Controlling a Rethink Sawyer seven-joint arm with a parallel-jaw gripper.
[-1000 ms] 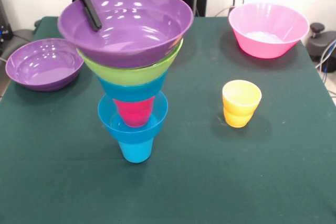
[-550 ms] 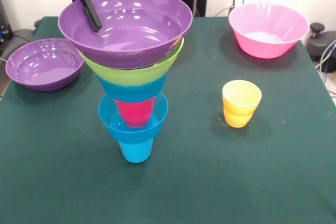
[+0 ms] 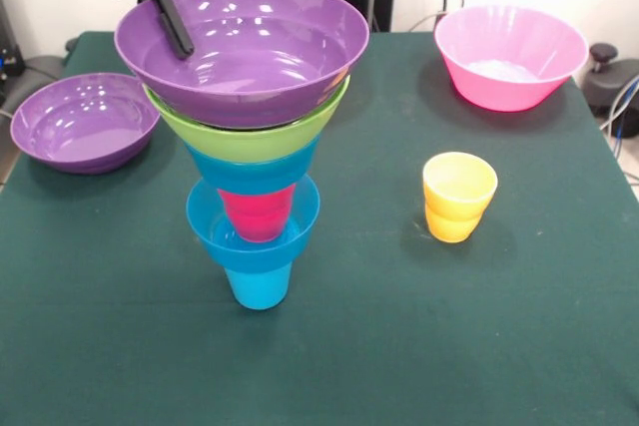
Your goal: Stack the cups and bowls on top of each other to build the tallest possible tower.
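At upper left the tool [image 3: 176, 35], mostly cropped, is reaching into the tower's [image 3: 255, 147] top purple bowl [image 3: 250, 57]; its grip state is impossible to tell. Yellow cup [image 3: 458, 197] is standing well apart, right.

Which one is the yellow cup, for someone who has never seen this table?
Start at the tall tower on the green table. To its right, standing alone and upright in front of the pink bowl, is the yellow cup: small, with a stepped waist.
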